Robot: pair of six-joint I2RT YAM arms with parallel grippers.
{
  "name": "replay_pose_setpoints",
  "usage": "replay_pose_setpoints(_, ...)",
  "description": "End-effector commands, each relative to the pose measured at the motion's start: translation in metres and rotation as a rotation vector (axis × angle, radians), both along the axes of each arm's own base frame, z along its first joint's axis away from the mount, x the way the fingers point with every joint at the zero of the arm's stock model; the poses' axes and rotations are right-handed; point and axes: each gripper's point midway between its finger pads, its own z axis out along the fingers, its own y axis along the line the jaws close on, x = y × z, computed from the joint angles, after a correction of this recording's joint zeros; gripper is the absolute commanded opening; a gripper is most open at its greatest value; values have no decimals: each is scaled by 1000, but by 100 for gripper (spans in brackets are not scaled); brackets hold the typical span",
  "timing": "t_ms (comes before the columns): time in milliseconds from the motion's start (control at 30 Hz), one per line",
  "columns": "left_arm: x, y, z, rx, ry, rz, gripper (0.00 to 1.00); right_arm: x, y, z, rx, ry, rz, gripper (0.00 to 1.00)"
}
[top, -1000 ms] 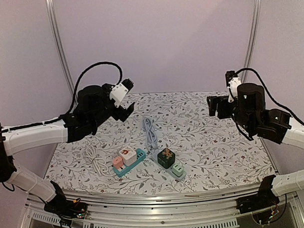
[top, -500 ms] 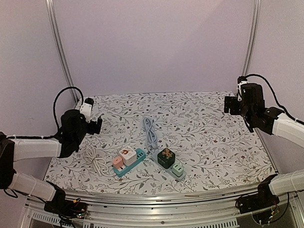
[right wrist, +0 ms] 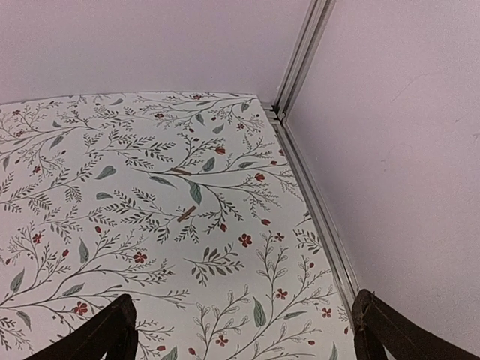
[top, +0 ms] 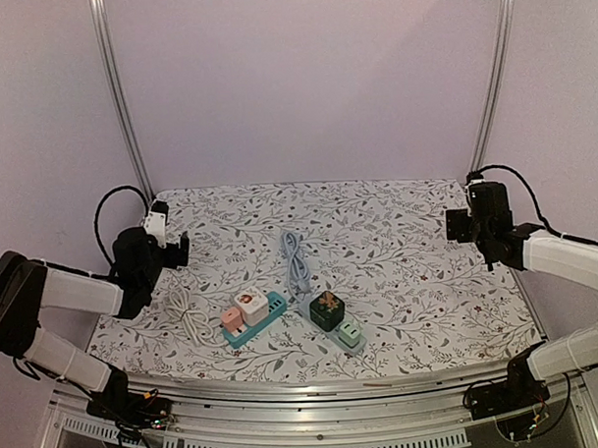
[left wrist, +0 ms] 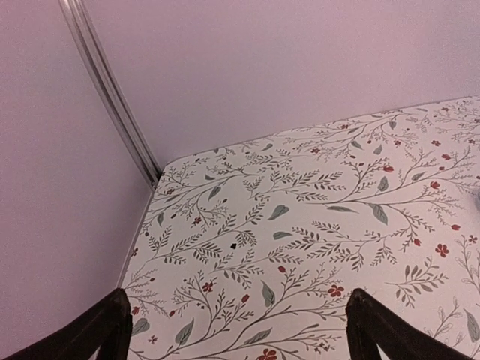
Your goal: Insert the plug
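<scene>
Near the table's front middle lies a teal power strip (top: 255,321) carrying a white plug (top: 251,304) and a pink plug (top: 231,319). Beside it, a pale strip (top: 344,336) carries a dark green plug (top: 327,310) and a mint plug (top: 350,331). My left gripper (top: 180,248) is pulled back to the left edge, open and empty. My right gripper (top: 455,223) sits at the right edge, also open and empty. Both are far from the strips. In the left wrist view the left gripper (left wrist: 236,334) frames only bare floral cloth, as does the right gripper (right wrist: 244,334) in its own view.
A coiled white cable (top: 187,314) lies left of the teal strip, and a grey cable (top: 297,260) runs back from the pale strip. Metal frame posts (top: 118,103) stand at the back corners. Purple walls enclose the floral table (top: 399,279).
Both arms have dropped and drawn back from raised poses over the table to its left and right edges. Both grippers stay open. Strips, plugs and cables have not moved.
</scene>
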Motion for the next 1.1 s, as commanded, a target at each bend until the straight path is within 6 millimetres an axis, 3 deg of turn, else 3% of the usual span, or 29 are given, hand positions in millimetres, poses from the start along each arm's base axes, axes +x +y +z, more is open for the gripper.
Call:
replay_pose_setpoints(0,-4,15,-10,-48,-70,36,99,6,-14,-19,95,38,-17,99)
replay_pose_setpoints(200,1,33,-24,-149,-38,21,99,9,-30,-38,-3,33,-51,99)
replay_pose_setpoints(467,12,43,-35,-196,6,39,99,10,-24,-64,43,-28,8,99)
replay_pose_setpoints(700,12,47,-34,-193,-8,58,99,7,-26,-43,79,-214,17,99)
replay_pose_setpoints(867,12,46,-35,-195,-5,57,99,14,-31,-43,37,-205,11,99)
replay_pose_setpoints(1067,13,46,-34,-196,-7,56,99,24,-52,-47,76,-235,9,99)
